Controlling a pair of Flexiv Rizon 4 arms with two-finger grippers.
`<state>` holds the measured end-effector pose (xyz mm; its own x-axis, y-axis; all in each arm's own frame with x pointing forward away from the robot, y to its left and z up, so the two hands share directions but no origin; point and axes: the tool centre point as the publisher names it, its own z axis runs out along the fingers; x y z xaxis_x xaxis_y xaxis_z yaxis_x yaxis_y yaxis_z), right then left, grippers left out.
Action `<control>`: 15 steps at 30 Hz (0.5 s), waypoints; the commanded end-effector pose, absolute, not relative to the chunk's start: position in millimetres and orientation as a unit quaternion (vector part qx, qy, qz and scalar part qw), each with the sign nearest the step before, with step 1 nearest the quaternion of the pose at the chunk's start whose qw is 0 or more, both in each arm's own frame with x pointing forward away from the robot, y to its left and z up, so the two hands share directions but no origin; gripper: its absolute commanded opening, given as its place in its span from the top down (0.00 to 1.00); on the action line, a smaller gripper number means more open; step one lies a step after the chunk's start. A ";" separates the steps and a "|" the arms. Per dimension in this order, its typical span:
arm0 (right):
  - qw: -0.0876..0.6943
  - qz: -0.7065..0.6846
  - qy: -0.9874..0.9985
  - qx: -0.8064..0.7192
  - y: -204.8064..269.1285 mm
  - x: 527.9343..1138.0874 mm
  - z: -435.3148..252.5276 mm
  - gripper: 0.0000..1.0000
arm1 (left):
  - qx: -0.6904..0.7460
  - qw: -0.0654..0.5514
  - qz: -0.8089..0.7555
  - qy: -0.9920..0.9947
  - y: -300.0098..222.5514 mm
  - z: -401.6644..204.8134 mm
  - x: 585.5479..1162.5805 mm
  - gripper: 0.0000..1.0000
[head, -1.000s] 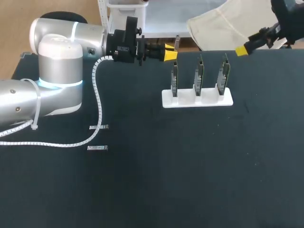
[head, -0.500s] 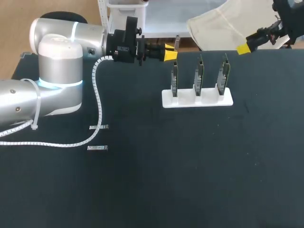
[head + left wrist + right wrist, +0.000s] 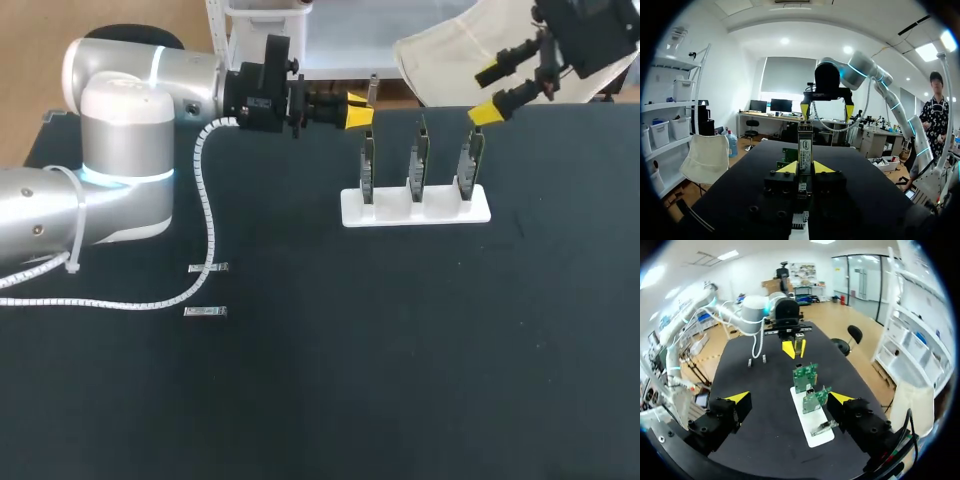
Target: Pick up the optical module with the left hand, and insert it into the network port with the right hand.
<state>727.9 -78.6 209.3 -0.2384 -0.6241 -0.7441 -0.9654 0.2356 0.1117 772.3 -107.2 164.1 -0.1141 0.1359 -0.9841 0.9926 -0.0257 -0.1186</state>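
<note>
Starting at the left of the worktop (image 3: 300, 400) — two small metal pieces (image 3: 207, 268) lie beside the white coiled cable (image 3: 207, 200), with no fingers on them. Our left gripper (image 3: 358, 110) points rightward at the far edge, its fingers pinching the optical module (image 3: 805, 145) from both sides. The module stands upright, long axis across the fingers, one end poking up clear of the yellow tips. There's a pale label on its face, and we can read the Intel logo on it.

Just right of it and a little nearer sits the white holder (image 3: 415, 210) with three green boards (image 3: 418, 160) set on edge; we take it the ports are on those. Over the rightmost board hangs our right gripper (image 3: 486, 93), fingers spread wide, nothing between them. So the module lies to the left of those open fingers, beyond the row of boards — we judge the right arm must come across and take the free upper end.
</note>
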 end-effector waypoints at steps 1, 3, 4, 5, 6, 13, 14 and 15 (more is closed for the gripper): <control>0.279 0.314 0.710 -0.565 -71.2 739.6 210.3 0.00 | 0.512 0.426 -0.503 0.552 -107.6 163.5 774.0 1.00; 0.274 0.318 0.700 -0.578 -67.9 741.1 211.6 0.00 | 0.512 0.426 -0.503 0.552 -107.6 163.5 774.0 1.00; 0.272 0.315 0.696 -0.585 -65.6 742.2 211.5 0.00 | 0.512 0.426 -0.503 0.552 -107.6 163.5 774.0 1.00; 0.270 0.316 0.692 -0.590 -62.4 743.9 211.3 0.00 | 0.512 0.426 -0.503 0.552 -107.6 163.5 774.0 1.00; 0.268 0.318 0.689 -0.593 -60.8 744.6 211.4 0.00 | 0.512 0.426 -0.503 0.552 -107.6 163.5 774.0 1.00; 0.259 0.327 0.674 -0.609 -41.6 758.6 208.0 0.00 | 0.512 0.426 -0.503 0.552 -107.6 163.5 774.0 1.00; 0.259 0.331 0.672 -0.610 -38.4 761.5 207.4 0.00 | 0.512 0.426 -0.503 0.552 -107.6 163.5 774.0 1.00; 0.259 0.332 0.671 -0.610 -36.6 763.0 207.0 0.00 | 0.512 0.426 -0.503 0.552 -107.6 163.5 774.0 1.00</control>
